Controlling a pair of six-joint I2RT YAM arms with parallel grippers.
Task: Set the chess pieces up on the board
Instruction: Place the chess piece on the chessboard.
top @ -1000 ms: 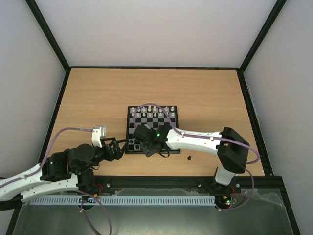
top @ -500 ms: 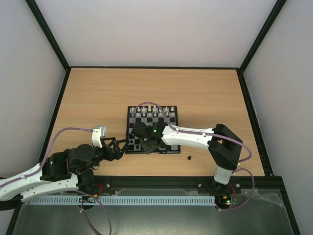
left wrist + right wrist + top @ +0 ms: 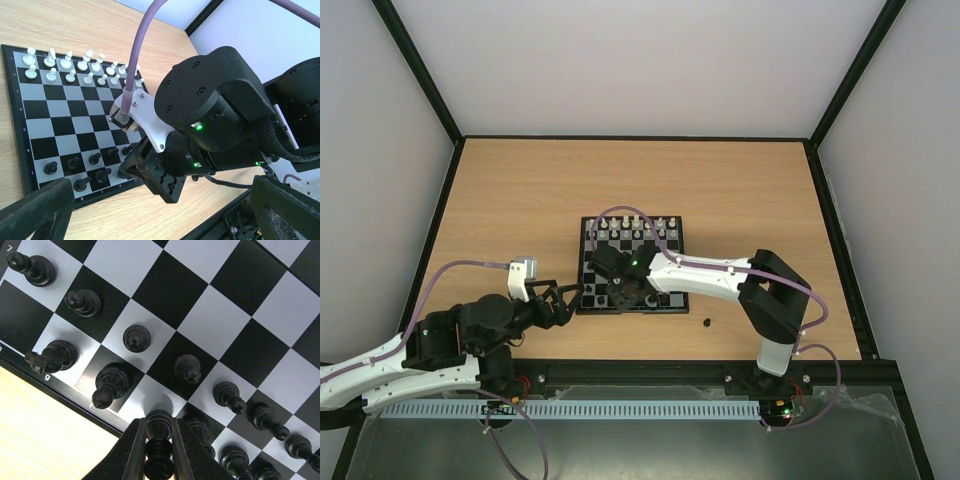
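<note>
The right gripper (image 3: 158, 426) has slid left along the board (image 3: 165, 290)'s near rank, jaws pinching a black piece (image 3: 158, 460), possibly touching down already. The left gripper (image 3: 563, 303) idles beside the board, jaws spread.

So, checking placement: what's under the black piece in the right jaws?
A light edge-row square of the board shows beyond the black piece; whether its base touches is hidden.

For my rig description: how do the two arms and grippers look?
The left arm and right arm have white shells between rounded black joints; a lilac cable runs along each. The right wrist shows green lights. The left gripper and right gripper have black fingers.
</note>
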